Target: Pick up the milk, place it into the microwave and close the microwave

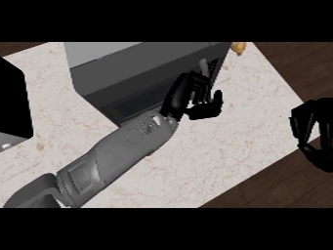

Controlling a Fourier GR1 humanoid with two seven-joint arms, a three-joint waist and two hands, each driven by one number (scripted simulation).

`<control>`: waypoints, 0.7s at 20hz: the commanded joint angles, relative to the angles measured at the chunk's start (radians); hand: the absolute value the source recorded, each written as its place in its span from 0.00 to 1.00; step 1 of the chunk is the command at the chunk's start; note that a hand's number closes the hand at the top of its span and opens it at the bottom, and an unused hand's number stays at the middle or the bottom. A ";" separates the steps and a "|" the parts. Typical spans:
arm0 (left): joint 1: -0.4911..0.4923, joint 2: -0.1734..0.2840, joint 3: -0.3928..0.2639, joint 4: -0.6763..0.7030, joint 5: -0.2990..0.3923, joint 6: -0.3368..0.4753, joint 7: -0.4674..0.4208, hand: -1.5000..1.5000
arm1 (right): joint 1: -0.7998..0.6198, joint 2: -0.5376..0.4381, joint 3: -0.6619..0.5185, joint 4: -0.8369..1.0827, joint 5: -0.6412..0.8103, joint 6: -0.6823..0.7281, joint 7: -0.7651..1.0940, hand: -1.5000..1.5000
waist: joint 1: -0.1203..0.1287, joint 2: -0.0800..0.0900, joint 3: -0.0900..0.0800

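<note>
The microwave [136, 68] is a dark grey box at the back of the counter, its dark front face turned toward me. My left hand [193, 96] reaches in from the lower left and lies against the right part of that front. Its fingers are bent and its thumb sticks out to the right, with nothing in it. My right hand [323, 133] rests at the right edge, off the counter, with relaxed fingers and nothing in them. No milk carton shows anywhere in the head view.
A tall black panel [4, 95] with a grey base stands at the counter's left edge. A small orange-tan object [238, 47] peeks out behind the microwave's right corner. The pale stone counter [219, 151] ends diagonally at the right, above dark wood floor [284, 190].
</note>
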 commanded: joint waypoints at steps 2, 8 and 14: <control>-0.078 -0.046 0.001 0.011 0.007 0.001 -0.012 1.00 | -0.006 -0.007 0.044 -0.063 -0.005 0.089 -0.038 1.00 | -0.040 -0.001 0.003; -0.080 -0.045 -0.001 0.012 0.021 0.034 -0.022 1.00 | -0.005 -0.016 0.064 -0.120 -0.028 0.080 -0.003 1.00 | -0.058 0.000 0.003; -0.070 -0.045 0.000 0.010 0.038 0.060 -0.038 1.00 | 0.006 -0.014 0.088 -0.171 -0.036 0.068 0.019 1.00 | -0.068 0.005 0.004</control>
